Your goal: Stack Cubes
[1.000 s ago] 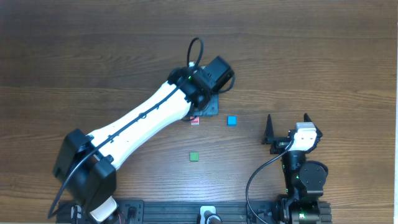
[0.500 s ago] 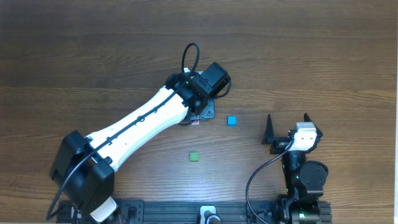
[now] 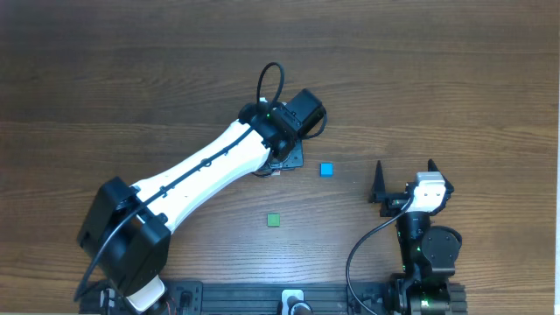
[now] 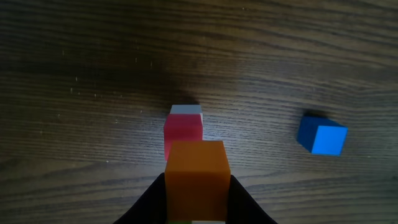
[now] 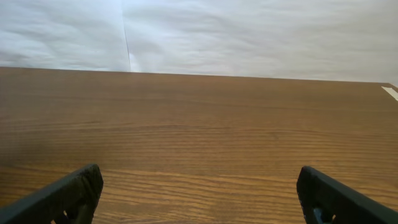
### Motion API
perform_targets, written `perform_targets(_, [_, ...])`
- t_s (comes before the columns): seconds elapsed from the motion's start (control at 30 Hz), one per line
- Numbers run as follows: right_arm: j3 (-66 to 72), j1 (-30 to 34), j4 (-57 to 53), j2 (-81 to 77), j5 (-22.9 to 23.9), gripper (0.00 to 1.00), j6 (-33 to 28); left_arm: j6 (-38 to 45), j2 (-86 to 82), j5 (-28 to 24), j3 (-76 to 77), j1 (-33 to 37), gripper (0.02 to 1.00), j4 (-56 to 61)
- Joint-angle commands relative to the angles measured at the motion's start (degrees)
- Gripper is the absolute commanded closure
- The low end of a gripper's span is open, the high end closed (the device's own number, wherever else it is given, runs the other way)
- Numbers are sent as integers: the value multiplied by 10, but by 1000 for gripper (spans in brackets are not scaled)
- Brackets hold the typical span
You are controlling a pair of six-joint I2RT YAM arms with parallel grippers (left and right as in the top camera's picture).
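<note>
Left arm [image 3: 201,166] outstretched, left tool [image 4: 197,190] clamped on orange cube [image 4: 196,165]; right arm [image 3: 426,238] folded, right tool [image 3: 405,180] wide open.

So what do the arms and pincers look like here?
The left arm has a long white shell, black joints, a small green light and a black cable looping at the wrist. The right arm is mostly black with a white wrist block and a looping black cable. Left pincer and right pincer both have black fingers.
</note>
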State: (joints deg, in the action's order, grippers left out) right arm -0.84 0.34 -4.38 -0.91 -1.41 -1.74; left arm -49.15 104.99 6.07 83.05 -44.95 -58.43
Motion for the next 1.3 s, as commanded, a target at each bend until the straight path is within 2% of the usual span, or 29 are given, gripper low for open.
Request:
perform_targets(0.03, [5, 3, 2, 5, -1, 12, -1, -8, 19, 4, -3, -2, 847, 2])
perform_targets(1.3, [5, 3, 2, 5, -1, 7, -1, -12, 38, -11, -7, -2, 844, -5])
